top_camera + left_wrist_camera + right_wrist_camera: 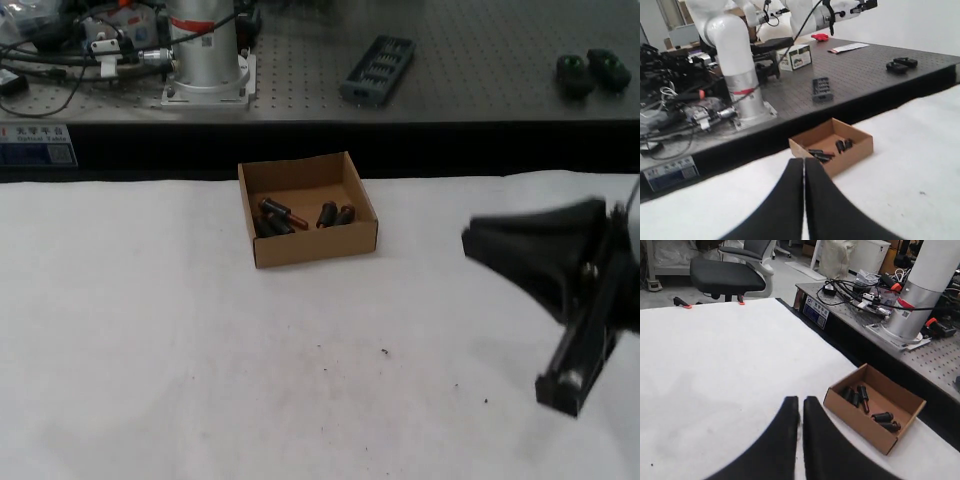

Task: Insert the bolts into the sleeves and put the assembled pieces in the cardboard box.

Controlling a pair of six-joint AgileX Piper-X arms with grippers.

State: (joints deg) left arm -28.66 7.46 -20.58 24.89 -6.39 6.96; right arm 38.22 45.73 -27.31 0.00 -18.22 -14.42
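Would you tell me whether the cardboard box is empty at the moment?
No, several dark pieces lie inside the box.

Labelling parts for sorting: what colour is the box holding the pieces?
The cardboard box is plain brown, clearest in the right wrist view.

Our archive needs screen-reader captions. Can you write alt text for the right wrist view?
An open cardboard box holding several dark pieces sits on a white cloth, just ahead of the shut right gripper. Behind the box runs a dark bench with a silver post and cables.
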